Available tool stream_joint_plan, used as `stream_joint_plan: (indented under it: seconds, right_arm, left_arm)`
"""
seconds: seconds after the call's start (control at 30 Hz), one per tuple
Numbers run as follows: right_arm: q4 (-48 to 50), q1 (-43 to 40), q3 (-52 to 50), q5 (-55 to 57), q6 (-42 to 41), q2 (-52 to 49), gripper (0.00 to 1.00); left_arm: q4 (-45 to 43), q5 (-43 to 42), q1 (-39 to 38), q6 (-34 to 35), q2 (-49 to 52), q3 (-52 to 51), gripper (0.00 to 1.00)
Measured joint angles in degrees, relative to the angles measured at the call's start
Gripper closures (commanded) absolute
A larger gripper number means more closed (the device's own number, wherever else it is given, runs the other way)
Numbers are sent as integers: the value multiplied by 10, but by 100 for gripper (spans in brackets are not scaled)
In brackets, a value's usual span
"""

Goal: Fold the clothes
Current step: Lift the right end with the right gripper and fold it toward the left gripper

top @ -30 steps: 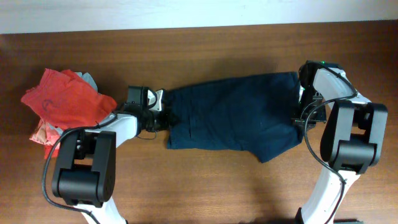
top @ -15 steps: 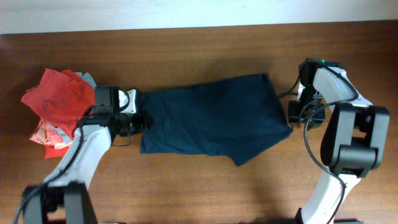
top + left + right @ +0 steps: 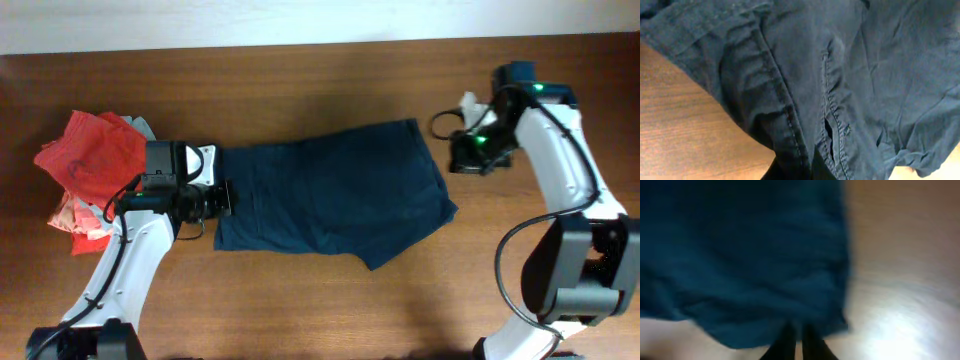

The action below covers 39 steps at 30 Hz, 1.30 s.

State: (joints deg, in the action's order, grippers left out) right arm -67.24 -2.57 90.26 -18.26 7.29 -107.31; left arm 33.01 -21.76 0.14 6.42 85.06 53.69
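The dark navy garment [image 3: 330,195] lies spread flat and wrinkled on the middle of the wooden table. My left gripper [image 3: 222,197] is at its left edge and shut on the fabric. In the left wrist view the cloth [image 3: 840,75] bunches with its seams around the left gripper [image 3: 800,170] at the bottom. My right gripper [image 3: 462,155] hovers just off the garment's upper right corner, not touching it. The right wrist view is blurred. There the right gripper [image 3: 799,345] has its fingers nearly together with nothing between them, and the garment [image 3: 740,255] lies ahead.
A pile of red, coral and light-blue folded garments [image 3: 95,165] sits at the table's left, just behind my left arm. Bare wooden table [image 3: 320,300] lies in front of the garment and to the right [image 3: 900,280].
The garment has slid left across the table with my left gripper holding its edge. My right gripper has come off the garment's right edge and risen up and away.
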Motion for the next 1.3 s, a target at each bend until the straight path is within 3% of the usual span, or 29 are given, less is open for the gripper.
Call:
stream_joint_plan:
  seconds: [0.23, 0.63, 0.97, 1.3]
  right_arm:
    - [122, 89, -59, -86, -16, 0, 90]
    - [390, 251, -226, -116, -177, 0, 90]
    - [459, 337, -245, -101, -254, -52, 91]
    - [492, 407, -245, -103, -276, -69, 92]
  left_arm:
    - [47, 2, 0, -3, 0, 50, 100]
    - [72, -13, 0, -4, 0, 81, 99]
    - [103, -63, 0, -4, -38, 106, 99]
    - [105, -70, -1, -4, -89, 114, 99]
